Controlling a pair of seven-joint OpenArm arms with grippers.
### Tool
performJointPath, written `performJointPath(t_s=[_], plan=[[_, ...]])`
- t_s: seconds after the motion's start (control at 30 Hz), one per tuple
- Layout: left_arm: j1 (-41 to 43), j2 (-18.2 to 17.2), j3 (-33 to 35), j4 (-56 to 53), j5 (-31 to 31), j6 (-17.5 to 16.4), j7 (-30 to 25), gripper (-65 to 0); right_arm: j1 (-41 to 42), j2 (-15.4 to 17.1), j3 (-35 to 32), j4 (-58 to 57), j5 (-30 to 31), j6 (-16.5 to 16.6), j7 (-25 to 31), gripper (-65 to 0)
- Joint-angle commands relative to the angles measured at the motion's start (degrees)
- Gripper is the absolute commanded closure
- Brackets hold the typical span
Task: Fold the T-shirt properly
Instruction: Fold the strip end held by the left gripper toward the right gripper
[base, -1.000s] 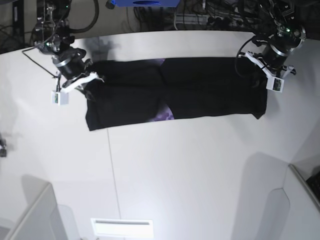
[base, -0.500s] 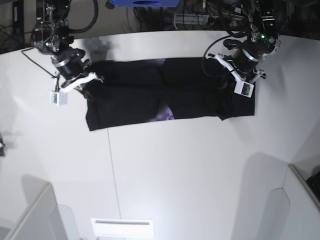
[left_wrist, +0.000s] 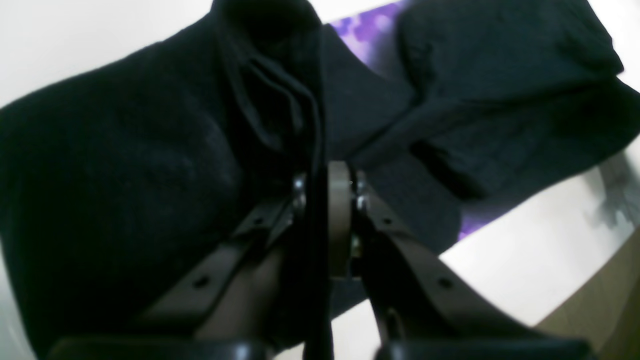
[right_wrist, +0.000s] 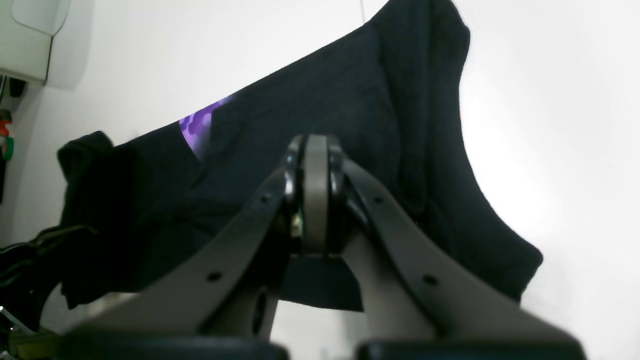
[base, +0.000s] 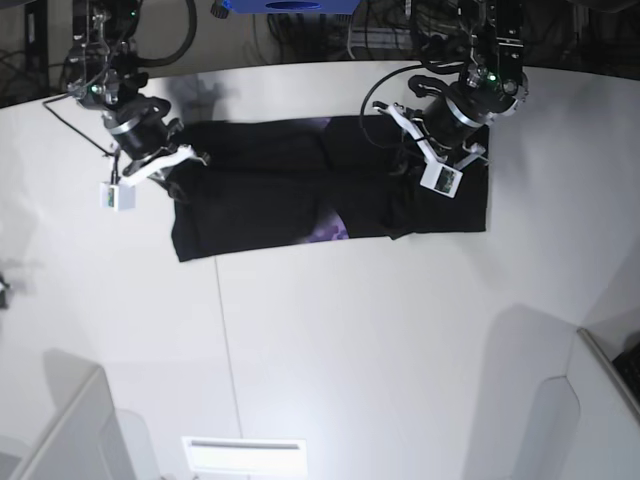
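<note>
The black T-shirt (base: 260, 190) lies as a long band across the far part of the white table, with a bit of purple print (base: 328, 232) showing at its near edge. My left gripper (base: 412, 165) is shut on the shirt's right end and holds it lifted over the band. Its wrist view shows the gripper (left_wrist: 327, 185) pinching bunched black cloth (left_wrist: 125, 175). My right gripper (base: 190, 160) is shut at the shirt's left end. In its wrist view the pads of the gripper (right_wrist: 315, 150) meet with no cloth seen between them, and the shirt (right_wrist: 325, 100) spreads beyond.
The white table (base: 350, 330) has a thin seam (base: 225, 330) running toward me. Grey panels stand at the near left (base: 60, 420) and near right (base: 600, 400) corners. Cables and a blue item (base: 285, 5) lie behind the far edge.
My left gripper has carried the shirt's right end leftward over the band, so the spread cloth is shorter on that side. The right arm has not moved.
</note>
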Motion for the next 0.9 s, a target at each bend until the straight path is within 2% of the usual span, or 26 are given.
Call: performJointPath(t_s=[0.0, 0.1, 0.23, 0.4, 0.5, 0.73, 0.87], plan=[[-0.1, 0.1, 0.5, 1.1, -0.7, -0.3, -1.3, 0.0, 0.3, 0.5, 0.4, 0.8, 0.3, 0.2, 1.3, 0.0], [-0.2, 0.2, 1.8, 1.1, -0.9, -0.2, -1.3, 0.0, 0.3, 0.5, 0.4, 0.8, 0.2, 0.2, 1.3, 0.0], [-1.5, 0.7, 3.8, 1.0, -1.1, 4.3, -1.3, 0.0, 0.3, 0.5, 0.4, 0.8, 0.2, 0.2, 1.3, 0.0], [-3.4, 0.7, 7.9, 0.8, -0.9, 5.7, -1.2, 0.0, 0.2, 0.5, 0.4, 0.8, 0.2, 0.2, 1.3, 0.0], [-4.2, 0.8, 9.9, 0.4, -1.0, 8.0, -1.2, 0.0, 0.1, 0.5, 0.4, 0.8, 0.2, 0.2, 1.3, 0.0], [-5.0, 0.7, 11.5, 0.4, -1.0, 8.5, -1.1, 0.0, 0.1, 0.5, 0.4, 0.8, 0.2, 0.2, 1.3, 0.0], [-6.2, 0.8, 11.5, 0.0, -1.0, 8.5, 3.7, 0.0, 0.1, 0.5, 0.4, 0.8, 0.2, 0.2, 1.3, 0.0]])
